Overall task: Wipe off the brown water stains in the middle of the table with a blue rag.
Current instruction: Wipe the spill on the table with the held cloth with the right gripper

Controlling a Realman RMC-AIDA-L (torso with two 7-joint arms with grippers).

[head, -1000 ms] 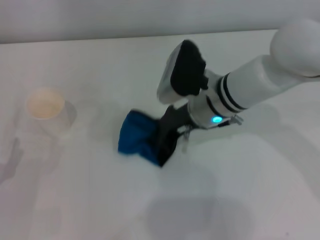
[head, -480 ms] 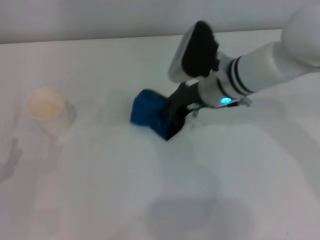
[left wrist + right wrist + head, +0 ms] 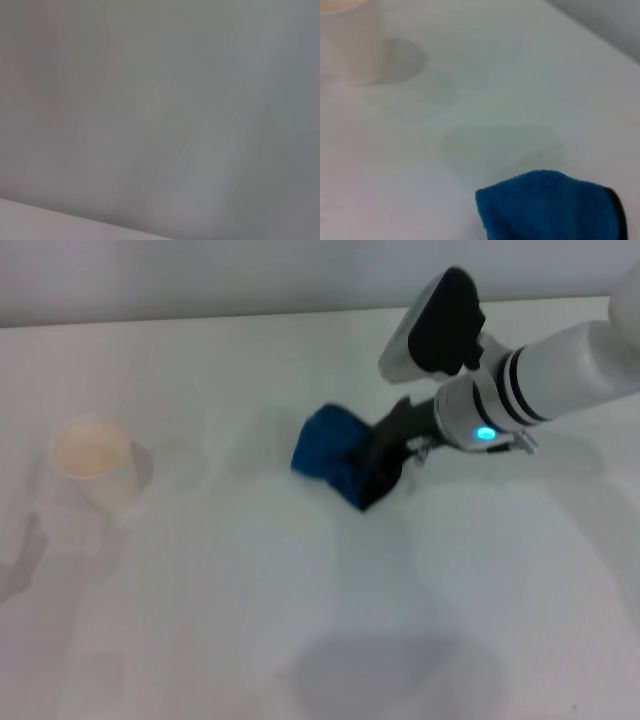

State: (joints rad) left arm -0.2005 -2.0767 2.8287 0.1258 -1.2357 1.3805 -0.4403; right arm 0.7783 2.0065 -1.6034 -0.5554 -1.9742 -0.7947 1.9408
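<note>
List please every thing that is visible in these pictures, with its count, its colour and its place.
blue rag: 1, bright blue with black edging, on the table right of centre, held by the right gripper
paper cup: 1, white with beige inside, upright at the table's left
brown water stains: none clearly visible
table: 1, white, fills the head view
right gripper: 1, black, shut on the blue rag
left gripper: not in view

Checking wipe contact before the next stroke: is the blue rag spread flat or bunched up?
Bunched. The blue rag is a crumpled wad pinched in the right gripper, pressed on the table.
</note>
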